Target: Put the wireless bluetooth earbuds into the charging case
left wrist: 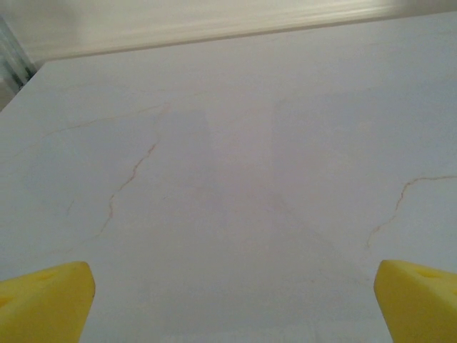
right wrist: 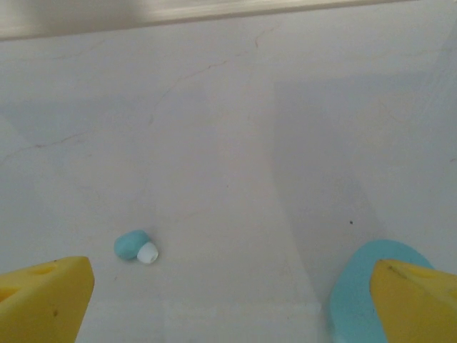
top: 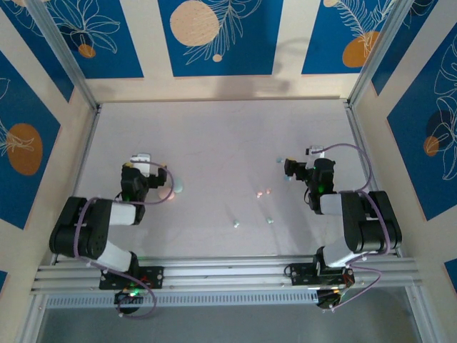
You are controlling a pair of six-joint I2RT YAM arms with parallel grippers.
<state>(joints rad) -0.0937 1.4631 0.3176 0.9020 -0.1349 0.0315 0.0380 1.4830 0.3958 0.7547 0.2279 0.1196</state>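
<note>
Five tiny earbuds (top: 235, 224) (two pinkish, three pale or mint) and three rounded charging cases (right wrist: 353, 300)

charging case (right wrist: 358, 299) cut off below, earbuds (top: 236, 224) tiny specks

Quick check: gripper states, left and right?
Left gripper: open, holding nothing.
Right gripper: open, holding nothing; a mint earbud lies loose just ahead.

You look down on a white marbled tabletop (top: 214, 128) walled by blue and cream leaf-print panels (top: 221, 36). At the left, your left gripper (top: 143, 163) sits just beside two small rounded cases, one pink and one mint. At the right, your right gripper (top: 291, 168) is near a tiny mint earbud (top: 280, 161). Between the arms lie two faint pink specks (top: 268, 191) and, nearer you, two pale mint buds (top: 235, 224).
</note>
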